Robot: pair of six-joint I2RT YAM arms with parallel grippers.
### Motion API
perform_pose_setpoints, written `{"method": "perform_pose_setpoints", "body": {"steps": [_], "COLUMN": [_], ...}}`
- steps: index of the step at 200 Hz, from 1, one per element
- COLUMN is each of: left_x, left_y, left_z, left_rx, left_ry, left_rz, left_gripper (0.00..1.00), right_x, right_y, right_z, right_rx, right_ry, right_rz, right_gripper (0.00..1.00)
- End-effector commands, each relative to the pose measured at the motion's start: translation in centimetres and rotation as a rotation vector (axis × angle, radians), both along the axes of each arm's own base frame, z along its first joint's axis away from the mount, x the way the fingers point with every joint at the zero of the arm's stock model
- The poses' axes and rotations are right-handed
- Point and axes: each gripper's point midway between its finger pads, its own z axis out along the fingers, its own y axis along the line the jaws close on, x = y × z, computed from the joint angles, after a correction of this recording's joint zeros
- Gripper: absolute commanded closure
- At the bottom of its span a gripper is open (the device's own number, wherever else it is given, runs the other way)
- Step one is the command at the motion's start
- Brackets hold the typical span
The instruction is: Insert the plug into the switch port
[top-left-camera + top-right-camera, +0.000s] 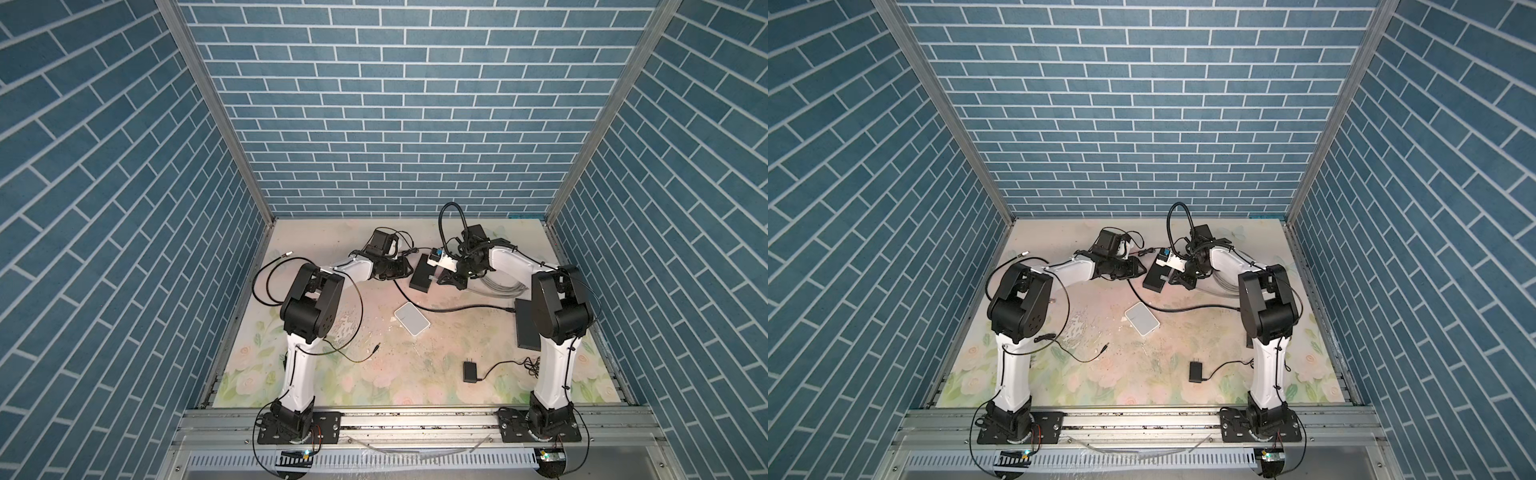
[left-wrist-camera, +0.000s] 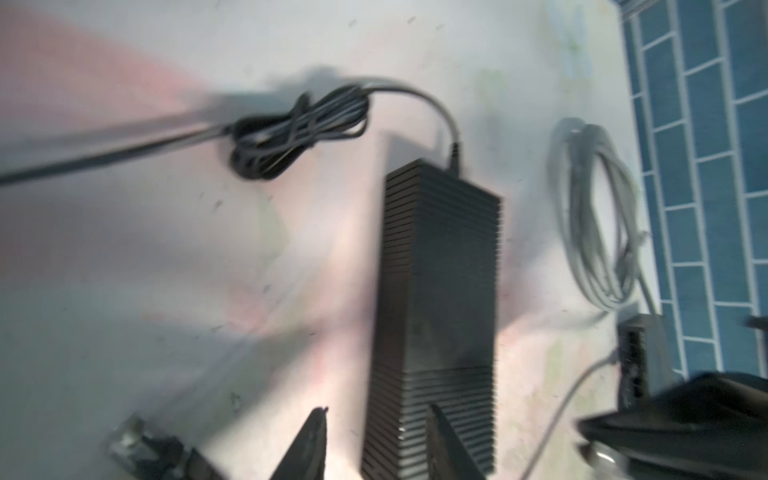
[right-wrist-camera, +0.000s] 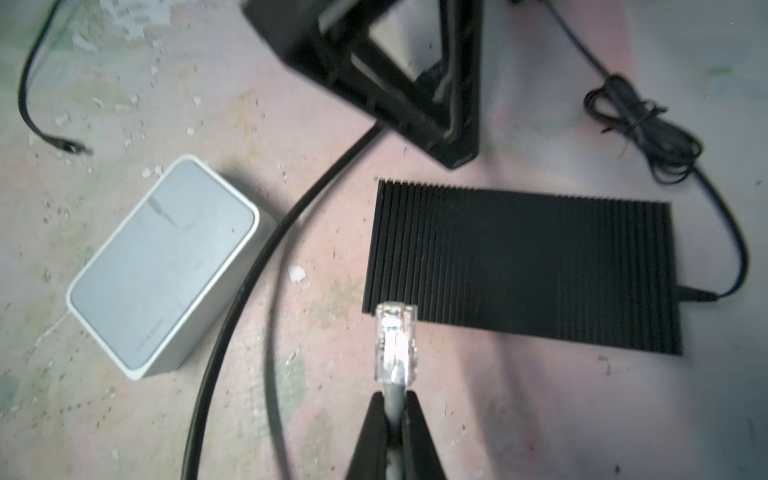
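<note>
A white box [image 3: 162, 266] lies on the table [image 3: 582, 395]. A dark box [image 1: 524, 328] sits half hidden behind the right arm [image 1: 555, 299]. Farther back, the right hand [image 3: 394, 399] pinches a grey cable [image 3: 392, 388] just behind the clear plug [image 3: 395, 340], which points toward a ribbed black power brick [image 3: 519, 262]. The left hand [image 2: 377, 415], blurred and cut off at the frame edge, stands open and empty beside that brick.

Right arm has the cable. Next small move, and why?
Probably shift the right gripper toward the white box: its jaws are shut on the cable just behind the plug, which hangs by the ribbed black adapter, apart from the box.
</note>
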Motion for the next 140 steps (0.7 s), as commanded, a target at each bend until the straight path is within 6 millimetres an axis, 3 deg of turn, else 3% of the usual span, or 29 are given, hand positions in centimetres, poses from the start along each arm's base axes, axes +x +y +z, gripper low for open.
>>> {"method": "perform_pose_setpoints", "body": {"steps": [1, 47, 140], "left_x": [-1.2, -1.8, -3.1], "left_y": [-1.0, -1.0, -2.3], "left_z": [1.3, -0.7, -1.7], "left_rx": [0.005, 0.101, 0.112], "left_ry": [-0.014, -0.001, 0.026], "left_rz": [-0.084, -0.075, -0.096], "left_gripper": [0.57, 0.56, 0.56], "right_x": [-1.4, -1.5, -0.5], "right_y": [-1.6, -1.5, -0.6], "right_z": [-2.1, -2.2, -3.8], "right_rx": [-0.115, -0.114, -0.187], "right_ry": [0.028, 0.008, -0.005], "right_rz": [0.08, 0.091, 0.124], "right_gripper": [0.94, 0.94, 0.94]}}
